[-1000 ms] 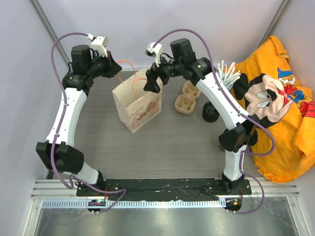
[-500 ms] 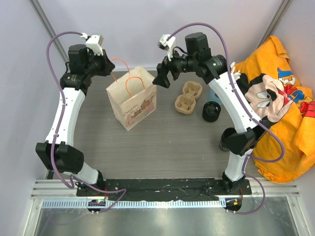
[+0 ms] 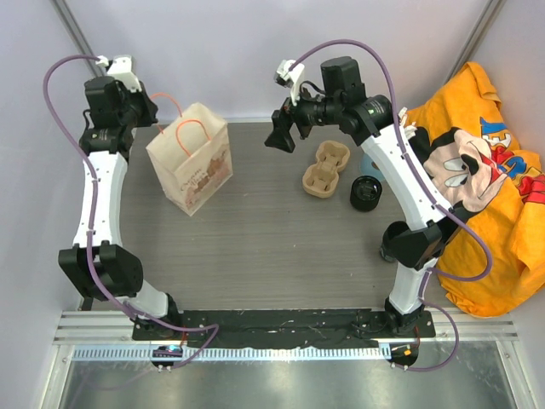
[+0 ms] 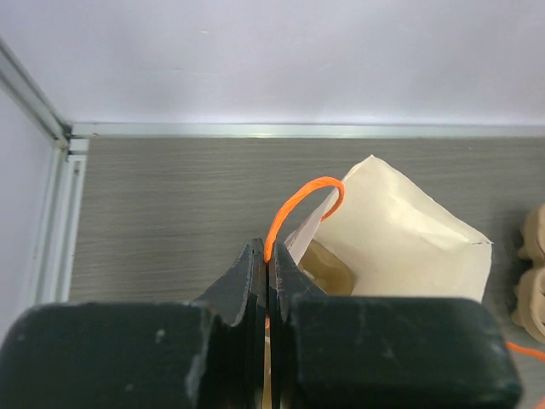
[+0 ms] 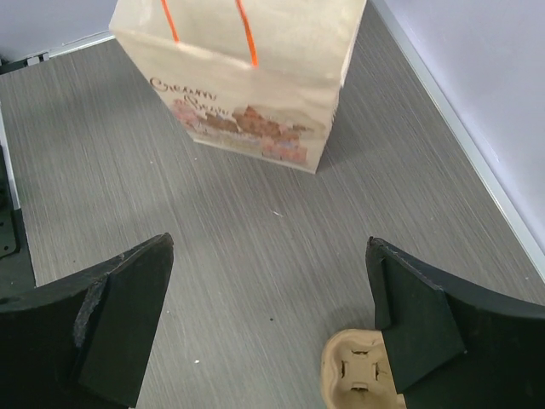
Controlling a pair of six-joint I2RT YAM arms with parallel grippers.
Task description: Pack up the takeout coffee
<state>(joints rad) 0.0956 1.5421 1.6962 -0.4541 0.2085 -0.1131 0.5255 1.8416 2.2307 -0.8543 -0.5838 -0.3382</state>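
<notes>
Takeout coffee [image 3: 364, 192]: small round black cup, mouth up as far as the top view tells, on the table [image 3: 272, 247] just right of the cardboard carrier [image 3: 327, 169], near the orange shirt [image 3: 502, 256]. Probably light and thin-walled, easy to crush or tip; best pinched gently across the wall, just below the rim. Lies right of and nearer than the right gripper [image 3: 281, 136], spread wide and empty, hanging left of the carrier. Left gripper [image 4: 268, 256] clenched on the paper bag's [image 3: 192, 158] orange handle [image 4: 302, 200], far left.

grey wood-grain table [image 3: 281, 247] carries a paper bag [image 3: 192, 166] at back left, a cardboard carrier [image 3: 326, 168] near back centre, a black cup [image 3: 367, 192] just right of it, and an orange shirt [image 3: 477, 196] heaped along the right edge.
</notes>
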